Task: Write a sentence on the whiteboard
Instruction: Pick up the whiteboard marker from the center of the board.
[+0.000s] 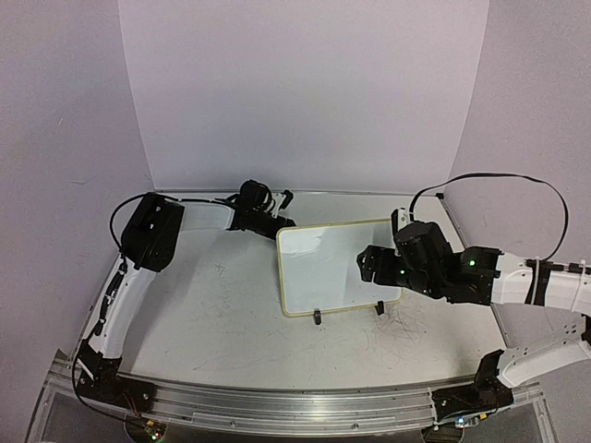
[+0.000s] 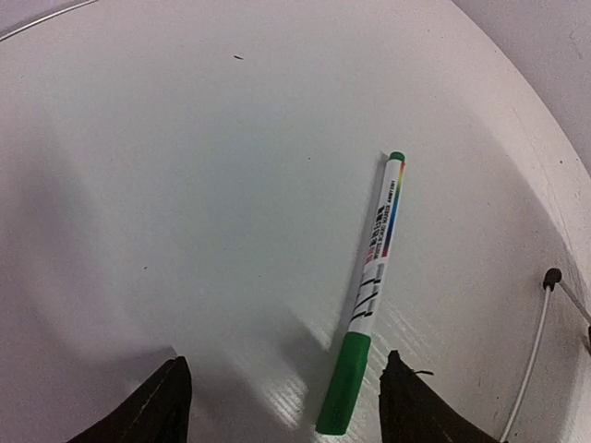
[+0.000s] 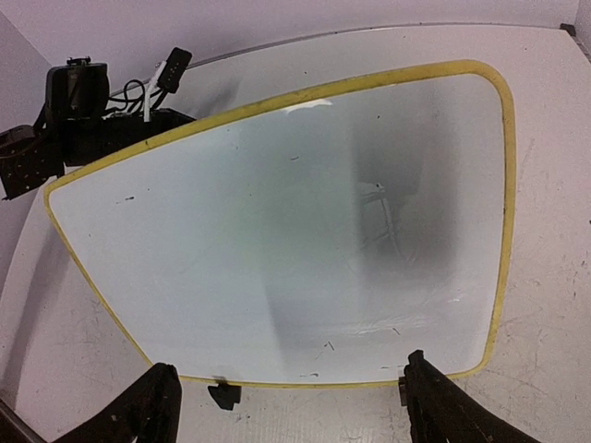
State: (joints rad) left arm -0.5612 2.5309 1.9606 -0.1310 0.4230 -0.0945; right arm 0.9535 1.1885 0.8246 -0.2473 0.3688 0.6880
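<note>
The whiteboard (image 1: 319, 268) stands propped at a tilt mid-table, white with a thin yellow frame and two black clip feet on its near edge. It fills the right wrist view (image 3: 277, 231), blank except for faint smudges. My right gripper (image 1: 365, 265) hovers over the board's right side, open and empty (image 3: 291, 411). A white marker with a green cap (image 2: 369, 295) lies on the table in the left wrist view. My left gripper (image 2: 282, 411) is open above it, the cap end between the fingers, nearer the right finger (image 2: 416, 406). In the top view the left gripper (image 1: 284, 210) is just behind the board's far-left corner.
A thin wire leg of the board's stand shows to the right of the marker. The left gripper's black body and wires (image 3: 74, 120) show beyond the board's far corner. One clip foot (image 3: 224, 395) sits near my right gripper. Purple walls enclose the table.
</note>
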